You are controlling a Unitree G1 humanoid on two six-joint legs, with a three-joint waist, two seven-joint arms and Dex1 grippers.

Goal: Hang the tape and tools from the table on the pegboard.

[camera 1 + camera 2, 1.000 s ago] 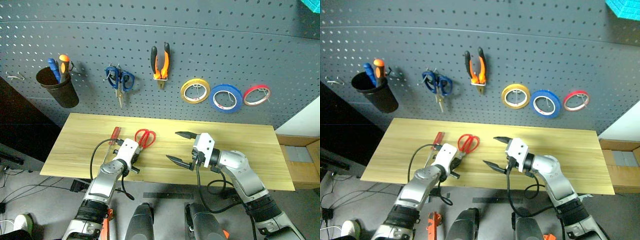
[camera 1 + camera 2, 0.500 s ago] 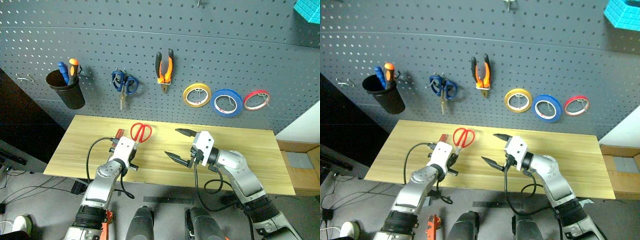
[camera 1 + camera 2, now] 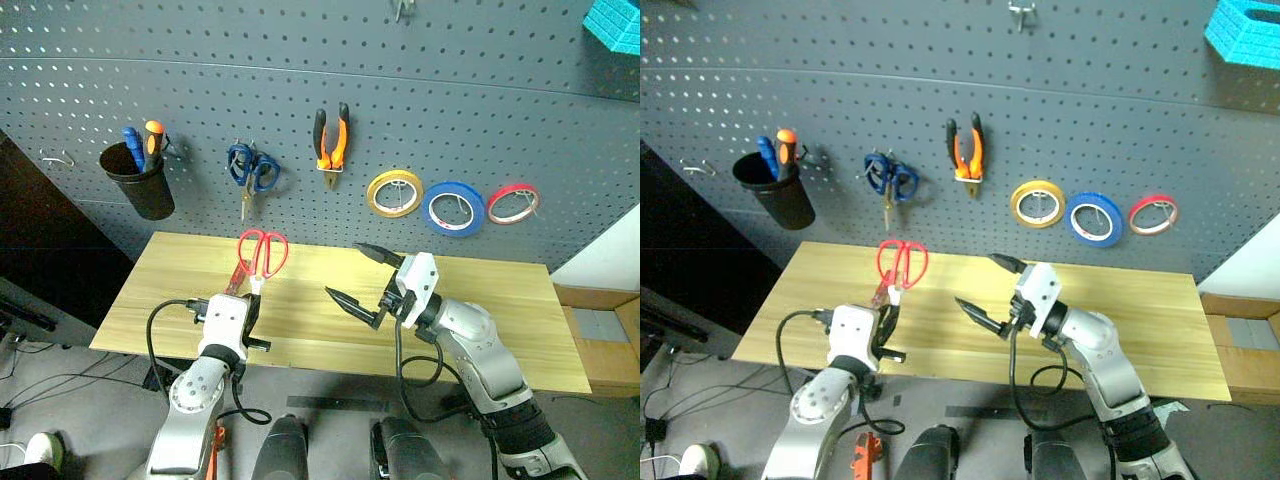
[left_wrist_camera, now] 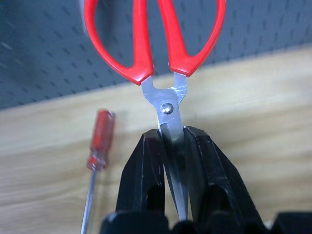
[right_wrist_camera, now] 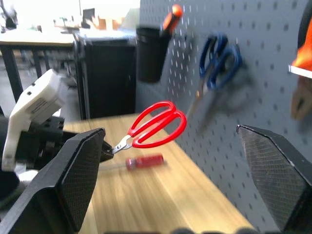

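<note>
1. Gripping the scissors (image 3: 262,252) by the steel blades just below the pivot, the left gripper (image 3: 247,300) is clamped tight, red loops pointing up toward the pegboard (image 3: 300,110).
2. The scissors are held off the table (image 3: 480,300), left of centre, below the blue scissors (image 3: 251,170) hanging on the board.
3. The right gripper (image 3: 365,283) hangs mid-table with its fingers wide apart, holding nothing.
4. Handling, as I judge it — the scissors are light and rigid, but smooth steel blades are slippery and a thin grip may let them pivot. The open loops are the part to slip over a hook, so holding the blades makes sense.
5. The screwdriver (image 4: 95,158) lies on the table at the left — slim, light, likely to roll; take it at the handle.
6. The pliers (image 3: 331,143) and blue tape (image 3: 452,208) already hang on the board.
</note>
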